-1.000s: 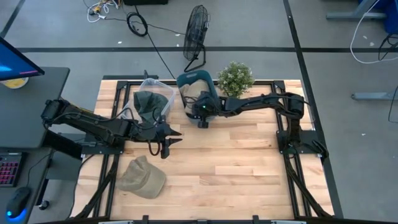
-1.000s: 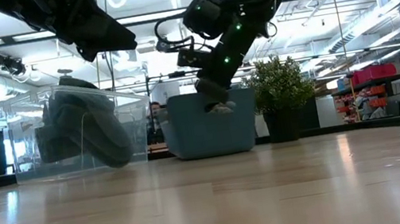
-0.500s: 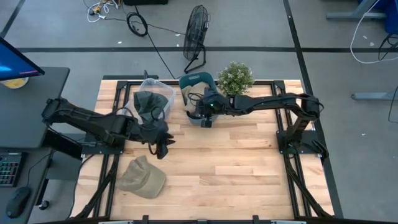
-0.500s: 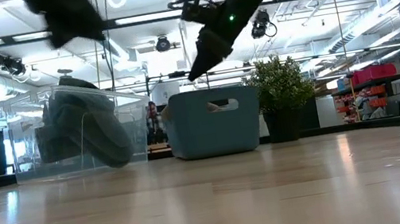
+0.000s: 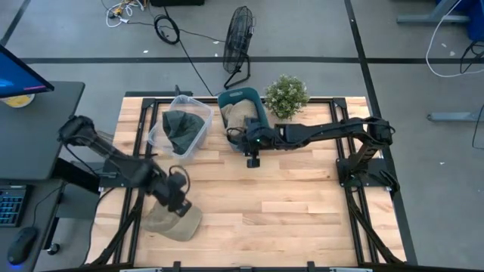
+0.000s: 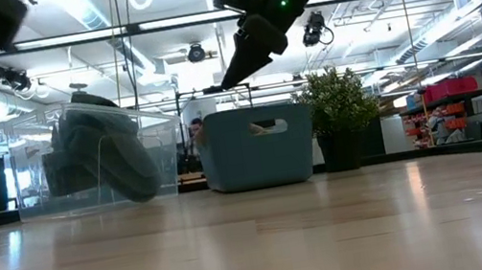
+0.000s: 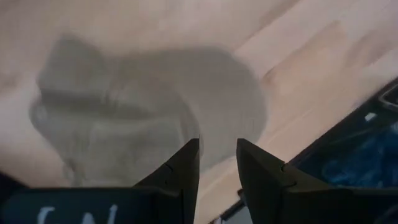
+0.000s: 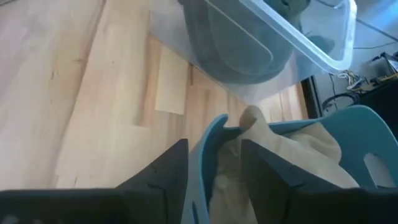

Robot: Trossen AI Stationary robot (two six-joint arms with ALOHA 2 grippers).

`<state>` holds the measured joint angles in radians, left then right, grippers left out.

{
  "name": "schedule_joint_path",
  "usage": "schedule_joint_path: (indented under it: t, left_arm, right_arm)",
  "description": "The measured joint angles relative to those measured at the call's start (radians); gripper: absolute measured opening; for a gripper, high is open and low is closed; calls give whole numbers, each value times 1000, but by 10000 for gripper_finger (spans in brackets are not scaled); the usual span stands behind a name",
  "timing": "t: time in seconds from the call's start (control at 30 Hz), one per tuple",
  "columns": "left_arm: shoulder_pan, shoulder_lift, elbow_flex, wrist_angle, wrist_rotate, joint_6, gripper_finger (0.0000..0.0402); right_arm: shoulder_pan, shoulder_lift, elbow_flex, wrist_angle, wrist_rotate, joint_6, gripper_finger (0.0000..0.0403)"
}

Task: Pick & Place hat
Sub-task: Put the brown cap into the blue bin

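A tan hat [image 5: 174, 219] lies flat on the wood at the table's near left, also in the left wrist view [image 7: 143, 106]. My left gripper [image 5: 180, 198] hovers open just above its far edge, fingers apart [image 7: 217, 155] and touching nothing. A second tan hat [image 8: 292, 146] lies crumpled inside the teal bin [image 5: 240, 113] at the far middle. My right gripper [image 5: 252, 159] stands open above the bin's near rim [image 8: 208, 140], clear of it in the low view [image 6: 231, 73].
A clear plastic bin [image 5: 181, 128] holding a dark green hat sits left of the teal bin. A potted plant [image 5: 286, 94] stands to the teal bin's right. Bare wood [image 5: 302, 196] stretches across the table's middle and near right. A person [image 6: 193, 138] shows far behind the bins.
My right gripper has opened and let go of the tan hat, which now rests in the teal bin; it has risen and drawn back toward the near edge. My left gripper has swung from the table's middle toward the near left, over the other tan hat.
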<state>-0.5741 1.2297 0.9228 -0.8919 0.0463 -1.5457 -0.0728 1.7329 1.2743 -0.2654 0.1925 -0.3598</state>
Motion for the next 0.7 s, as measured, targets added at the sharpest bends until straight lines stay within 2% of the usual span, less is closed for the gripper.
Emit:
schedule_joint_path:
  t: [0.2,0.37,0.6,0.7]
  left_arm:
    - [-115,92,0,20,1,-221,110]
    - [-170,176,0,36,1,-304,110]
    - [-189,284,0,42,0,-328,109]
    - [-189,316,0,109,0,-273,97]
  right_arm:
    - [3,0,0,-6,1,8,153]
    - [3,0,0,-6,2,4,153]
    - [3,0,0,-5,2,-18,153]
    - [3,0,0,-5,2,-29,153]
